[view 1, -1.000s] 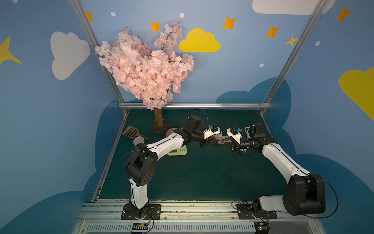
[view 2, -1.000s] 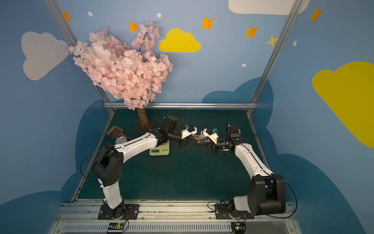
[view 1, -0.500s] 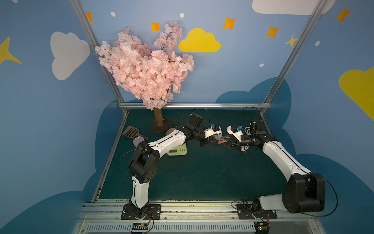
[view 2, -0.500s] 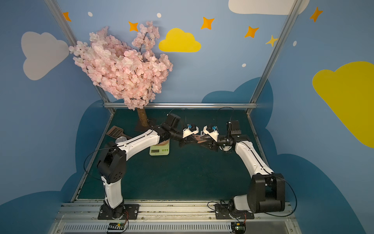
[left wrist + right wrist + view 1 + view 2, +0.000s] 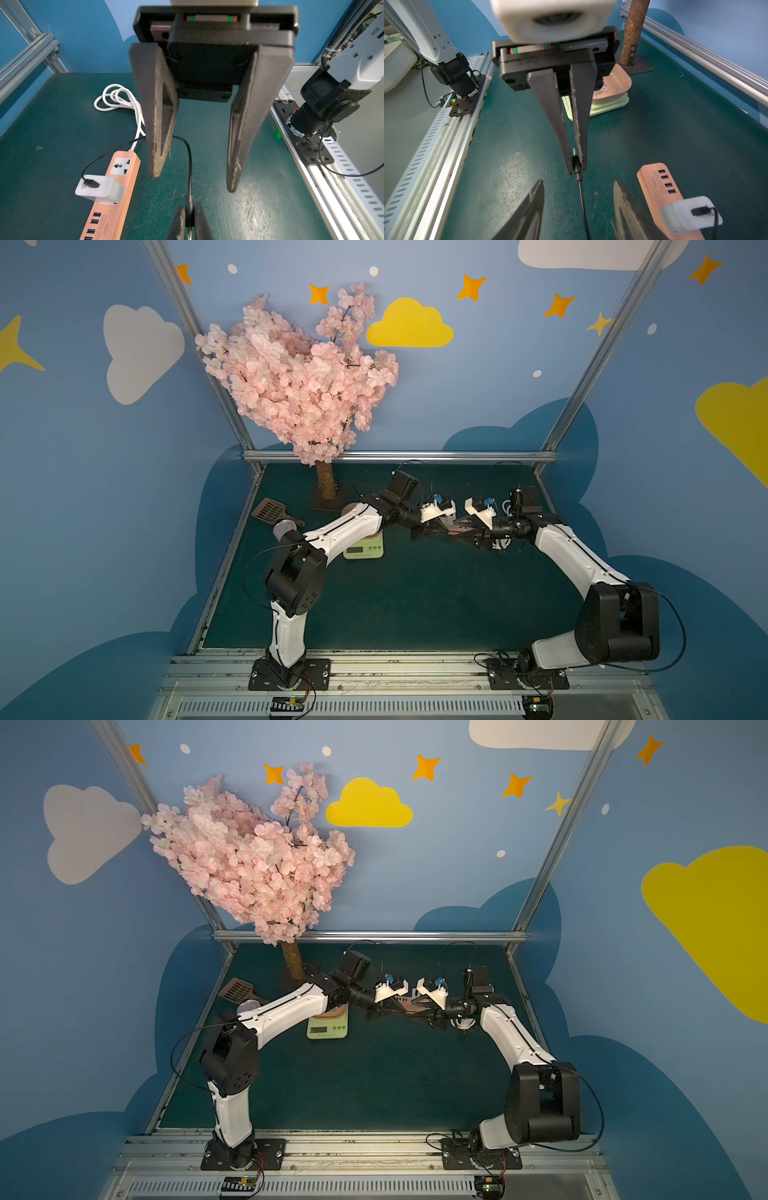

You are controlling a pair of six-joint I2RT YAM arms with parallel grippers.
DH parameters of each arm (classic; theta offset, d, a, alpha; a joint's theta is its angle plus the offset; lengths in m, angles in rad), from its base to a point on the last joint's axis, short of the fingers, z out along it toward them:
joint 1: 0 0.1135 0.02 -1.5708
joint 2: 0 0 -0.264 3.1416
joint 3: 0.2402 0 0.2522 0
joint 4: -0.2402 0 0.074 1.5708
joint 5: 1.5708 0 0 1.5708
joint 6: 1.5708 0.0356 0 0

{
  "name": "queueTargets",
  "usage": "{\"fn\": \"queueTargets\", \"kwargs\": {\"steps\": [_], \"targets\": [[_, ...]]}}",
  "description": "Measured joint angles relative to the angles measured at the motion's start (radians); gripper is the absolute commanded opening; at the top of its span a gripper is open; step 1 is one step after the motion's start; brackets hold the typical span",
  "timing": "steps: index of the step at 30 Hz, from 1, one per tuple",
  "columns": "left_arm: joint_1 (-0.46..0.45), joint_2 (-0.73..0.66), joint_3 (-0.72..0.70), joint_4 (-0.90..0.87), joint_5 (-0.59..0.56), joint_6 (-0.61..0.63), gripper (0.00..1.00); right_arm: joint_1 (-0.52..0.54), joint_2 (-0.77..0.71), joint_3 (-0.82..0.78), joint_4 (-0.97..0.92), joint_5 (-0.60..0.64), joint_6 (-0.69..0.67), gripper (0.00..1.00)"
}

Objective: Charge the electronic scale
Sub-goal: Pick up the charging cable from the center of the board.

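Black plug (image 5: 578, 175) in left claw (image 5: 577, 170) — right claw (image 5: 193, 182) wide.

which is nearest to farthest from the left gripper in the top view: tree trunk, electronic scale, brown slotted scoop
From the left gripper, shut on the black cable, in a top view:
1. electronic scale, close on its left.
2. tree trunk, farther back and to the left.
3. brown slotted scoop, farthest out to the left.
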Motion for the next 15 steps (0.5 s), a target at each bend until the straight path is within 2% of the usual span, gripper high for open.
{"fn": "queueTargets", "kwargs": {"steps": [6,15], "targets": [[0.0,0.0,0.003,-0.01,0.004,0.001,0.1,0.0,0.009,0.0,-0.002,-0.006,-0.007,0.44],[-0.003,0.0,0.012,-0.014,0.015,0.001,0.1,0.0,0.037,0.0,-0.002,-0.013,-0.007,0.38]]}}
